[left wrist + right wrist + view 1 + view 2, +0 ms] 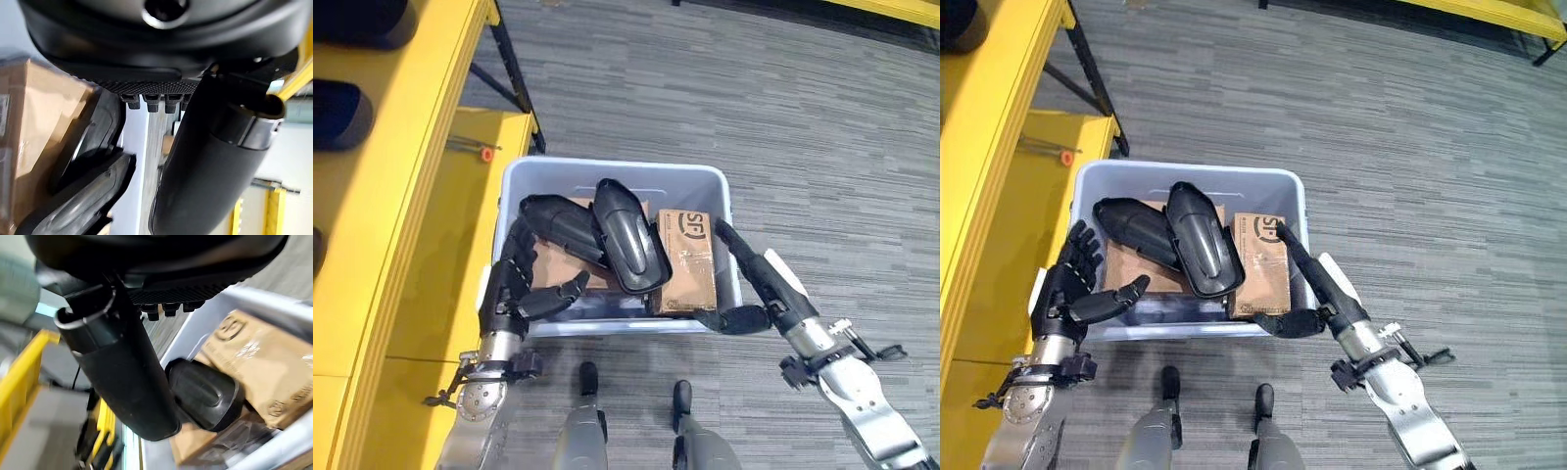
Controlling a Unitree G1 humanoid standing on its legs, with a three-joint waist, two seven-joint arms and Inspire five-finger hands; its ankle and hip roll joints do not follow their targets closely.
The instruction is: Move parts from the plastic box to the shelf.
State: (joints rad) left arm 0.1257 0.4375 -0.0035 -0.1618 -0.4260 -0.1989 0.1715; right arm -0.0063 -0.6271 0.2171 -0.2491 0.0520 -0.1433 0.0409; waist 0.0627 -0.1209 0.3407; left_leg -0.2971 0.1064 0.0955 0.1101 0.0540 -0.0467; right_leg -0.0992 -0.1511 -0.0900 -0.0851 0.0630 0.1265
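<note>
An orange-tipped tool [478, 150] lies on the yellow shelf.

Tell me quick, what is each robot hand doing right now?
Left hand: open, fingers spread at the left side of the plastic box, holding nothing.
Right hand: open, fingers straight along the box's right side, holding nothing.

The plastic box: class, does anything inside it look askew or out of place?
Yes. In the plastic box, two black parts lie crossed and tilted atop cardboard boxes, one overlapping the other rather than lying flat.
</note>
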